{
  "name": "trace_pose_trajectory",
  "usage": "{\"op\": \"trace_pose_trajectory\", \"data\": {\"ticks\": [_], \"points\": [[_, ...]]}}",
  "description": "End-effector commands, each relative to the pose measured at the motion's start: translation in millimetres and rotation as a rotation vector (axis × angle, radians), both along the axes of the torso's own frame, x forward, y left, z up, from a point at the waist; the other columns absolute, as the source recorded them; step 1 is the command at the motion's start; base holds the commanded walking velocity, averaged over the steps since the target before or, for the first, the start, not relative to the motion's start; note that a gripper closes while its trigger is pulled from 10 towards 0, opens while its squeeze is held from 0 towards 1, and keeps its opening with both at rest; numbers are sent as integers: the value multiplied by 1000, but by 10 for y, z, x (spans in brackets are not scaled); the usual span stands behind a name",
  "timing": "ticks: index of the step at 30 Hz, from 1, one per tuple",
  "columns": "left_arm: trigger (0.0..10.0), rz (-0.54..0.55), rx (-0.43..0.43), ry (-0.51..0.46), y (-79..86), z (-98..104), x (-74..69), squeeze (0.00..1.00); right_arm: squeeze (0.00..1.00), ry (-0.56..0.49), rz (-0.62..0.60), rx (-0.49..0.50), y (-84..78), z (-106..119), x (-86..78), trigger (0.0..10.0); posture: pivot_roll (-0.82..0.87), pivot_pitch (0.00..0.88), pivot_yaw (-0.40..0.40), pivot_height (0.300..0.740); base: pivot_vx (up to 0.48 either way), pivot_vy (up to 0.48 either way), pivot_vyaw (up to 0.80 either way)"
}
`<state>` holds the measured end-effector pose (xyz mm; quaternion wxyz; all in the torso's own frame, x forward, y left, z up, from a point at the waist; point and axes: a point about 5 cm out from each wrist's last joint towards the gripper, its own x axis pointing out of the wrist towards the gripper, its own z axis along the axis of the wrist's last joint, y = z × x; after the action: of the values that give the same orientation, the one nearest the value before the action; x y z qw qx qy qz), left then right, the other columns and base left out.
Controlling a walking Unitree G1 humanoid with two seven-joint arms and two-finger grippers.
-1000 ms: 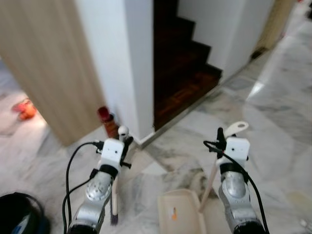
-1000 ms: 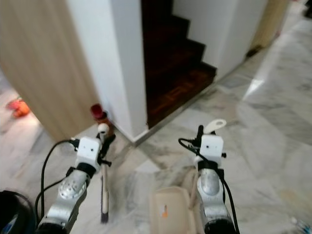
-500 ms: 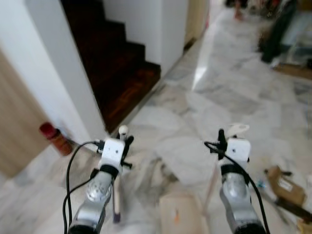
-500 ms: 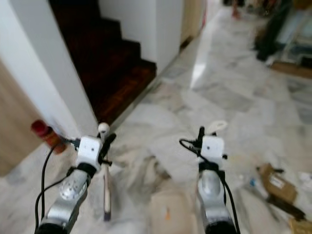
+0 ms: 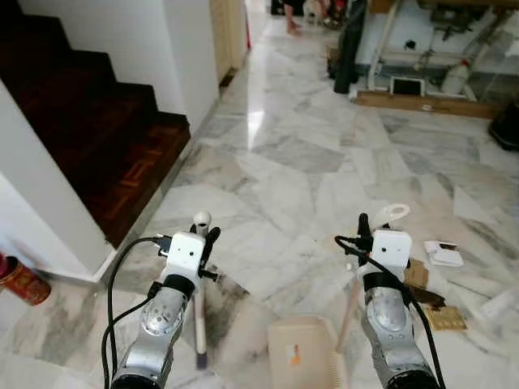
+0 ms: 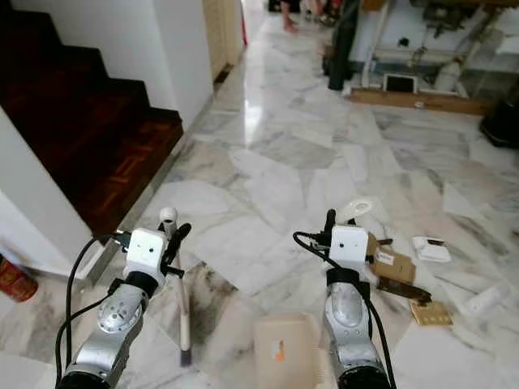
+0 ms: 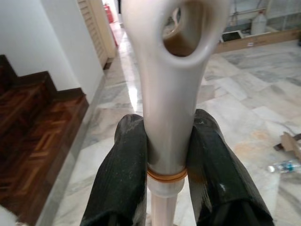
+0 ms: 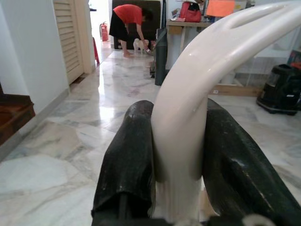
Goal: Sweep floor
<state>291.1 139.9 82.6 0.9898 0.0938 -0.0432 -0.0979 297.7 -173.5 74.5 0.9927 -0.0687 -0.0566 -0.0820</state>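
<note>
Unmoved: pincers [image 7: 167, 165] clamping broom [image 7: 169, 94], dustpan [image 8: 188, 122]

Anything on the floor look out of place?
Yes: litter on the marble to the robot's right, including cardboard scraps, a white packet and a plastic bottle. The left gripper clamps the broom, and the right gripper clamps the dustpan.
</note>
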Motion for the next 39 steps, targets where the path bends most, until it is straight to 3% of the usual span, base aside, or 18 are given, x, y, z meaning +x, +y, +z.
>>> {"op": "trace_pose_trajectory", "data": {"ticks": [1, 11, 16, 39], "points": [[10000, 6, 3, -50, 30, 99, 22, 0, 0, -47, 13, 10, 46, 108, 40, 10000, 74, 33, 46, 740, 0, 0, -800], [10000, 10, 14, -49, 39, 96, 23, 0, 0, -52, 19, 14, 61, 114, 40, 10000, 74, 36, 47, 740, 0, -279, -800], [10000, 9, 18, -48, 41, 96, 24, 0, 0, -62, 28, 11, 82, 129, 37, 10000, 75, 37, 48, 740, 0, 0, 0], [10000, 8, 17, -46, 25, 81, 17, 0, 0, -66, 50, 8, 102, 140, 41, 10000, 70, 15, 42, 740, 0, -276, 0]]}}
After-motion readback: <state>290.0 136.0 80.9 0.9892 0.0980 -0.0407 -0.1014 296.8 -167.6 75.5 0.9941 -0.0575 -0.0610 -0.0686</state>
